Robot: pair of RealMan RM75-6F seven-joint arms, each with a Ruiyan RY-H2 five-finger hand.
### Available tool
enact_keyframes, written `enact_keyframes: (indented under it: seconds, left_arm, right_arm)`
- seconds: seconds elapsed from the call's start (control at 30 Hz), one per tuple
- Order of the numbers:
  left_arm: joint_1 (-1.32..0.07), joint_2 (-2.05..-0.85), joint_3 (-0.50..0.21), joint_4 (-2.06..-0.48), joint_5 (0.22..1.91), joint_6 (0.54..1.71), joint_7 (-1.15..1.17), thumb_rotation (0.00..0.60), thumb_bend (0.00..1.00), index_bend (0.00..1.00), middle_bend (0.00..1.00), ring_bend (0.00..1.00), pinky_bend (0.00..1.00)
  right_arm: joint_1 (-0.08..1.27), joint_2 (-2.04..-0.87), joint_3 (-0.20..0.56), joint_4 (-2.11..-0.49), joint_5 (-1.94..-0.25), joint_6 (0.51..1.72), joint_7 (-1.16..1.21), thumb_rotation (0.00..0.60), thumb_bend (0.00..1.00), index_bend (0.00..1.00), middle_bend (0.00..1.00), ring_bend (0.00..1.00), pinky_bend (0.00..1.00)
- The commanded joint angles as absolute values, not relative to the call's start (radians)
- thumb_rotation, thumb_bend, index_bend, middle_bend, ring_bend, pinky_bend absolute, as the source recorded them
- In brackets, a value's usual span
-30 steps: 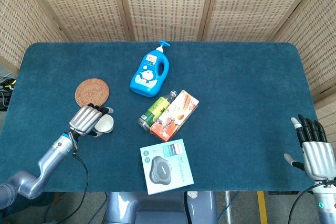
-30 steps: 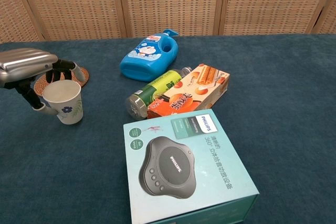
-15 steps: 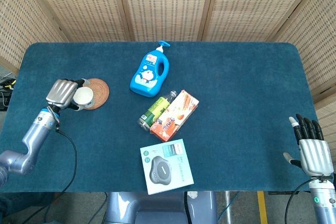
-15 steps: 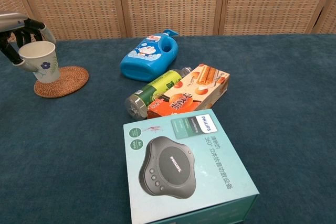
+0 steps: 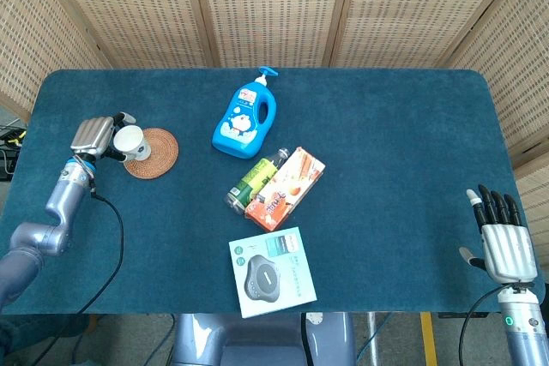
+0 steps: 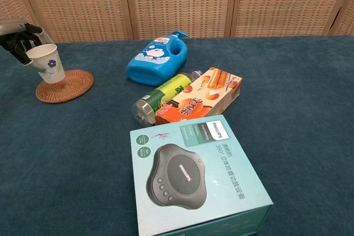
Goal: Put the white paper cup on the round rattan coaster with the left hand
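upright, mouth up: white paper cup (image 6: 49, 63) over coaster (image 6: 64, 85).

White paper cup (image 6: 48, 63) with blue flower print. Rattan coaster (image 6: 64, 85) brown, spiral weave. Worktop (image 5: 386, 152) dark teal. Bottle (image 5: 245, 115) bright blue, white label. Snack box (image 6: 199, 102) orange-red. Speaker box (image 6: 196, 183) pale teal, grey speaker printed on top.
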State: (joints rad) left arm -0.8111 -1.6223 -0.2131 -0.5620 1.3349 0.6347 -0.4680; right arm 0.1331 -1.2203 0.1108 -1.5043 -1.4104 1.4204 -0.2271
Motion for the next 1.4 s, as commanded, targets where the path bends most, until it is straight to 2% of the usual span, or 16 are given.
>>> enact_keyframes:
  seconds: [0.03, 0.53, 0.63, 0.67, 0.73, 0.8, 0.87, 0.9, 1.0, 1.1, 1.4]
  left_arm:
    - [-0.843, -1.670, -0.194, -0.495, 1.364, 0.616, -0.527, 0.600, 0.00, 0.30, 0.46, 0.46, 0.41]
    - [-0.878, -1.748, -0.147, -0.359, 1.404, 0.592, -0.588, 0.600, 0.00, 0.30, 0.46, 0.45, 0.41]
    - [-0.875, -1.753, -0.140, -0.339, 1.409, 0.608, -0.580, 0.600, 0.00, 0.30, 0.44, 0.43, 0.41]
    - [-0.874, -1.754, -0.139, -0.337, 1.409, 0.609, -0.580, 0.600, 0.00, 0.29, 0.41, 0.39, 0.40]
    - [-0.872, -1.753, -0.136, -0.334, 1.410, 0.608, -0.580, 0.600, 0.00, 0.20, 0.29, 0.25, 0.35]
    - [-0.870, -1.749, -0.130, -0.340, 1.412, 0.597, -0.586, 0.600, 0.00, 0.03, 0.08, 0.07, 0.23]
    - [-0.867, -1.742, -0.127, -0.353, 1.416, 0.605, -0.599, 0.600, 0.00, 0.00, 0.00, 0.01, 0.12]
    - [-0.865, -1.738, -0.124, -0.357, 1.420, 0.615, -0.602, 0.600, 0.00, 0.00, 0.00, 0.00, 0.06]
    - [-0.855, -1.715, -0.117, -0.383, 1.428, 0.640, -0.620, 0.600, 0.00, 0.00, 0.00, 0.00, 0.01]
    - [-0.844, -1.684, -0.114, -0.412, 1.434, 0.668, -0.636, 0.600, 0.00, 0.00, 0.00, 0.00, 0.00]
    - [-0.708, -1.478, -0.139, -0.647, 1.416, 0.931, -0.613, 0.600, 0.00, 0.00, 0.00, 0.00, 0.00]
  right_arm:
    - [0.133, -1.220, 0.111, -1.504, -1.409, 1.422, -0.227, 0.600, 0.00, 0.00, 0.00, 0.00, 0.00]
    - [0.133, -1.220, 0.113, -1.496, -1.394, 1.417, -0.221, 0.600, 0.00, 0.00, 0.00, 0.00, 0.00]
    - [0.133, -1.219, 0.112, -1.497, -1.395, 1.418, -0.220, 0.600, 0.00, 0.00, 0.00, 0.00, 0.00]
    - [0.133, -1.219, 0.112, -1.497, -1.395, 1.418, -0.220, 0.600, 0.00, 0.00, 0.00, 0.00, 0.00]
    - [0.133, -1.219, 0.112, -1.497, -1.394, 1.418, -0.219, 0.600, 0.00, 0.00, 0.00, 0.00, 0.00]
    - [0.133, -1.218, 0.111, -1.498, -1.396, 1.419, -0.219, 0.600, 0.00, 0.00, 0.00, 0.00, 0.00]
    - [0.132, -1.217, 0.110, -1.499, -1.398, 1.422, -0.220, 0.600, 0.00, 0.00, 0.00, 0.00, 0.00]
    - [0.132, -1.218, 0.109, -1.500, -1.399, 1.423, -0.221, 0.600, 0.00, 0.00, 0.00, 0.00, 0.00]
    - [0.132, -1.218, 0.106, -1.503, -1.403, 1.422, -0.226, 0.600, 0.00, 0.00, 0.00, 0.00, 0.00]
    - [0.132, -1.218, 0.103, -1.507, -1.409, 1.425, -0.227, 0.600, 0.00, 0.00, 0.00, 0.00, 0.00]
    - [0.120, -1.199, 0.097, -1.536, -1.438, 1.458, -0.209, 0.600, 0.00, 0.00, 0.00, 0.00, 0.00]
